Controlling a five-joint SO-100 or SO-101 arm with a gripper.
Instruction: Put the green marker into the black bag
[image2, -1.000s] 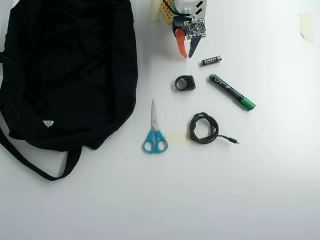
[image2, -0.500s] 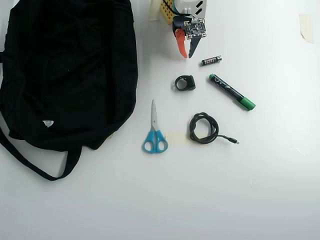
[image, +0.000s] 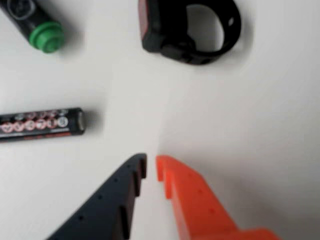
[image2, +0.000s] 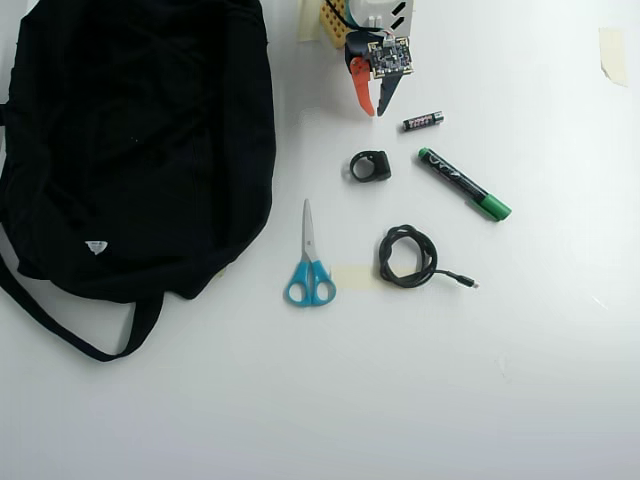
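Hand (image2: 377, 110) near the top centre of the overhead view, pointing down the frame, empty, its orange and dark fingers nearly together with only a narrow gap, as seen in the wrist view too (image: 151, 167). Green marker (image2: 464, 184) lying flat on the white worktop (image2: 420, 380) at right of centre, slanted, one green end toward upper left and the green cap toward lower right; only one green end (image: 46, 36) visible in the upper left corner of the wrist view. Black bag (image2: 140, 140) filling the upper left of the overhead view, well apart from the marker. Small battery (image2: 422, 121) just beside the hand, black ring-shaped clip (image2: 370, 166) below it, scissors (image2: 310, 262) and coiled cable (image2: 407, 256) lower down. Probably still the approach step: better to open the fingers wide first, swing past the battery toward the right, turn the wrist across the barrel, and close around its middle so the pen does not tip.
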